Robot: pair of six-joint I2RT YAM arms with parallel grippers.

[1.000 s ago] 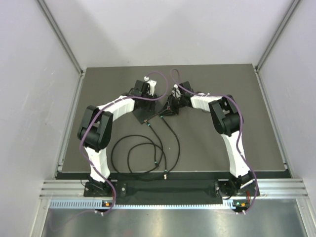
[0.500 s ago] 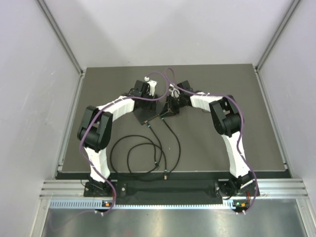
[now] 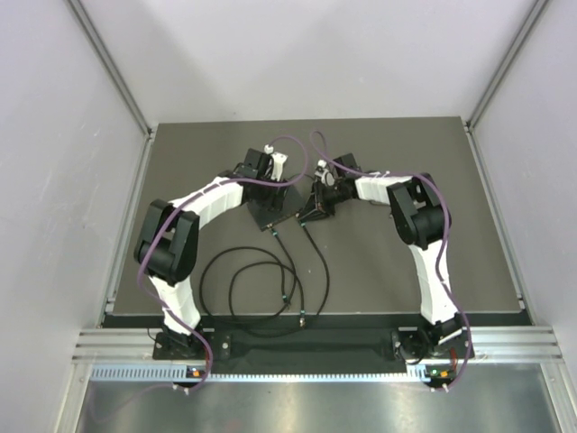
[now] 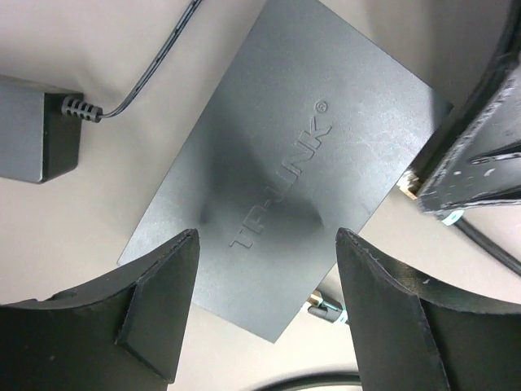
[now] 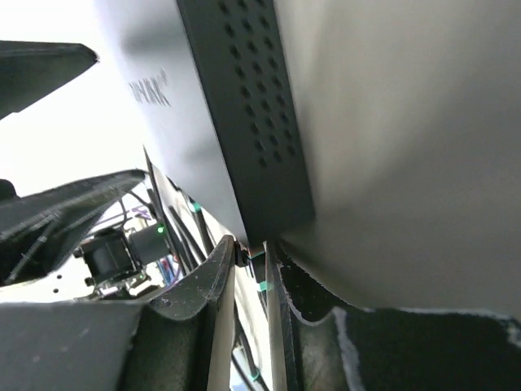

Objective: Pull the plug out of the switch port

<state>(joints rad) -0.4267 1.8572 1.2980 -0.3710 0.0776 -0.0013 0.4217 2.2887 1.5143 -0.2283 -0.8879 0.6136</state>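
Right gripper (image 5: 250,261): fingers are pinching nearly together on the plug (image 4: 412,184) at the port edge of the switch (image 4: 285,163). Left gripper (image 4: 267,277): jaws are standing apart over the switch top; contact cannot be told. The switch is lying flat mid-table, between both grippers. Progress: the plug is gripped but seemingly sitting in its port; the pull is remaining. Room: bare table (image 3: 406,162) is lying open toward the near right, and a second plug (image 4: 326,308) is sitting just beside.

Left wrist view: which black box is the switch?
The large flat matte-black box embossed TP-LINK, under the open left gripper; the smaller black block only trails one cord.
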